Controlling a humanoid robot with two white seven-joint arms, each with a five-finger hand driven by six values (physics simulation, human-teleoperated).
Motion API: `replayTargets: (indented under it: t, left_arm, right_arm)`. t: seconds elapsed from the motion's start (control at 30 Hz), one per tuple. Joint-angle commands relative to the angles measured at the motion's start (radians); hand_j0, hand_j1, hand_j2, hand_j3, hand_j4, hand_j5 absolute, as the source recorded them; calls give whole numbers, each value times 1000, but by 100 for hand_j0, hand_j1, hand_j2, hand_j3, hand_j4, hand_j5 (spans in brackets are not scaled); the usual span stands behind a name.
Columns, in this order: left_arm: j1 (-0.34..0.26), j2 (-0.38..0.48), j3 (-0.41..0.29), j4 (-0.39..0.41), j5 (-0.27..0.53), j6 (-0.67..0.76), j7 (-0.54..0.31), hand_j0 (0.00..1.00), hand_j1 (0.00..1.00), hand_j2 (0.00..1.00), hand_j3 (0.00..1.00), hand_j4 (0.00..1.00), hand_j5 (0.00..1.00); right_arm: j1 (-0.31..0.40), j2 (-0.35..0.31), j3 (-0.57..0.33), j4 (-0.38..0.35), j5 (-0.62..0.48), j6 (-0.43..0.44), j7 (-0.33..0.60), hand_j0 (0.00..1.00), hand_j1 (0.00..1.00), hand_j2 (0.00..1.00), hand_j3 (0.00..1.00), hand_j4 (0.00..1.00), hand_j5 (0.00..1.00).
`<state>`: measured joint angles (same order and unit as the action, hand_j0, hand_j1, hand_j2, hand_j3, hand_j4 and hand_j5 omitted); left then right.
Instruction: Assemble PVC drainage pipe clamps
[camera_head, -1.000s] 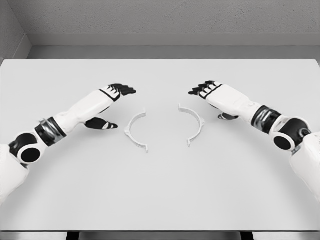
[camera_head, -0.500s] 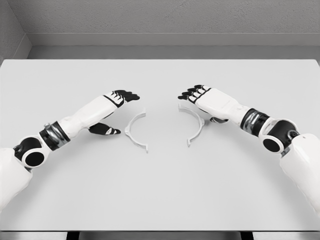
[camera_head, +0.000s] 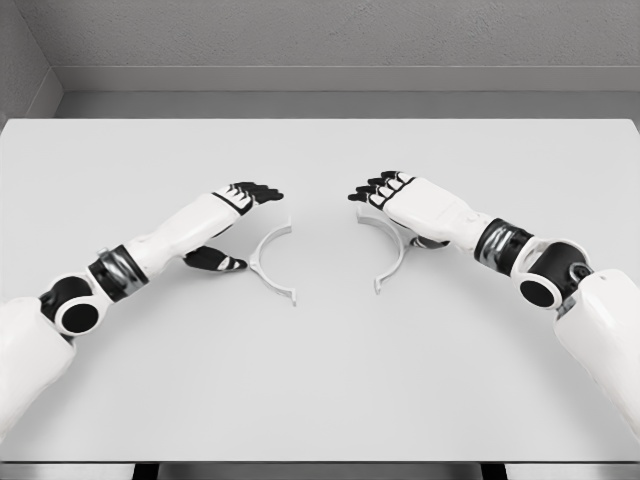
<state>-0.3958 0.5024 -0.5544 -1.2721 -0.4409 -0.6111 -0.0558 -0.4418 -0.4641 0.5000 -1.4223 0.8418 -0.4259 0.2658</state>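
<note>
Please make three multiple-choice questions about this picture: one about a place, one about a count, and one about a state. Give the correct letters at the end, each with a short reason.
1. Where do the two clamp halves lie?
A. Near the middle of the table, between the hands
B. At the table's far left corner
C. Stacked on each other

2. How many clamp halves are there?
A. One
B. Two
C. Four

3. What state are the clamp halves in?
A. Joined into a ring
B. Apart, open sides facing each other
C. Lifted by both hands

Answers:
1 A: left clamp half and right clamp half rest on the table between left hand and right hand.
2 B: only two arcs show.
3 B: a gap separates them.
</note>
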Motion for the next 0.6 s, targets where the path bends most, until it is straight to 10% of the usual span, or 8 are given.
replayTargets:
  t: [0.0,0.57]
  left_arm:
    - [0,-8,1,0,7,0,1,100,100,100,100,100,100]
    - [9,-35,1,-7,5,0,1,100,100,100,100,100,100]
  right_arm:
    - [0,-1,0,-1,-4,1,0,100,100,100,100,100,100]
    - [-9,28,17,3,-4,3,13,100,100,100,100,100,100]
